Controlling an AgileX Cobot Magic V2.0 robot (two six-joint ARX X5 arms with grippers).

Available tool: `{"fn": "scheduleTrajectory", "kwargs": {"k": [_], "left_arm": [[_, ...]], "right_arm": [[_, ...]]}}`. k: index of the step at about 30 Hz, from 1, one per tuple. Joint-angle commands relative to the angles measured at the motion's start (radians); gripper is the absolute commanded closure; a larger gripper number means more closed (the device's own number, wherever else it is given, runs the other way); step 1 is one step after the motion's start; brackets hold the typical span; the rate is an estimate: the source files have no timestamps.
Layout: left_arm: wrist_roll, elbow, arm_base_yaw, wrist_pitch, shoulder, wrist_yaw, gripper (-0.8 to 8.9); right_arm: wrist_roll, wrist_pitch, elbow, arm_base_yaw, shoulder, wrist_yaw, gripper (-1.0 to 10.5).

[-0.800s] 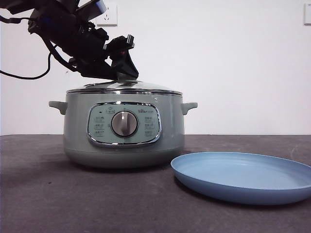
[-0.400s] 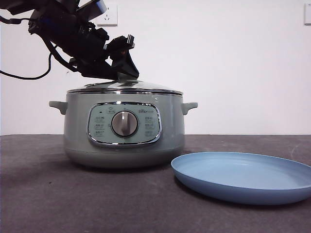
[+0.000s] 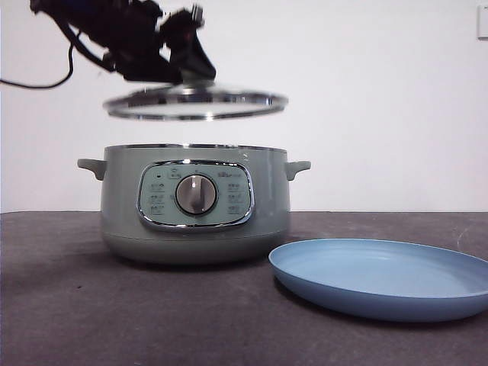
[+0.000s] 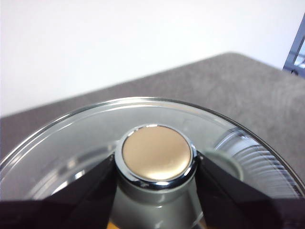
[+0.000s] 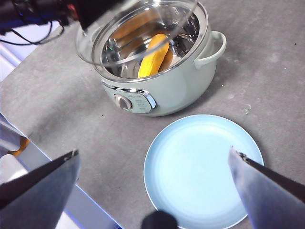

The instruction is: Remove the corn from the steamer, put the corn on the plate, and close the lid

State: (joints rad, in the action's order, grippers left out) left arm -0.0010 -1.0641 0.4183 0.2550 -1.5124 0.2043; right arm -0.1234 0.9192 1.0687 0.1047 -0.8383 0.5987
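Observation:
My left gripper [image 3: 185, 70] is shut on the knob [image 4: 156, 155] of the glass lid [image 3: 196, 104] and holds it level, well above the sage-green steamer [image 3: 196, 202]. In the right wrist view the lid [image 5: 138, 28] hangs over the open steamer [image 5: 176, 90], and the yellow-orange corn [image 5: 153, 55] leans inside it. The light-blue plate [image 3: 381, 274] lies empty to the right of the steamer. My right gripper [image 5: 153, 151] is open and empty, high above the plate [image 5: 202, 169].
The dark grey table [image 3: 76, 305] carries only the steamer and plate. The left arm [image 5: 47, 12] and its cables reach in from the steamer's far left side. The table's edge [image 5: 28, 138] shows in the right wrist view.
My left gripper has lifted the lid straight up off the steamer. The steamer now stands open. The plate has not moved.

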Motion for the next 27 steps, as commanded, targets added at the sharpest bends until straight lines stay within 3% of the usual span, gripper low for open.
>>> {"fn": "scheduleTrajectory", "kwargs": {"k": [1, 7, 14, 27], "left_arm": [[0.002, -0.051, 0.0, 0.002, 0.04, 0.01, 8.22], [0.011, -0.137, -0.003, -0.194, 0.146, 0.008, 8.22], [0.013, -0.142, -0.031, -0.317, 0.378, 0.006, 8.22], [0.025, -0.142, -0.054, -0.772, 0.712, -0.054, 8.21]], "right_arm": [[0.003, -0.005, 0.003, 0.001, 0.0, -0.003, 2.8], [0.003, -0.028, 0.003, 0.001, -0.005, -0.003, 2.8], [0.022, -0.097, 0.003, 0.001, -0.032, -0.003, 2.8], [0.07, -0.232, 0.003, 0.019, -0.121, 0.004, 2.8]]}}
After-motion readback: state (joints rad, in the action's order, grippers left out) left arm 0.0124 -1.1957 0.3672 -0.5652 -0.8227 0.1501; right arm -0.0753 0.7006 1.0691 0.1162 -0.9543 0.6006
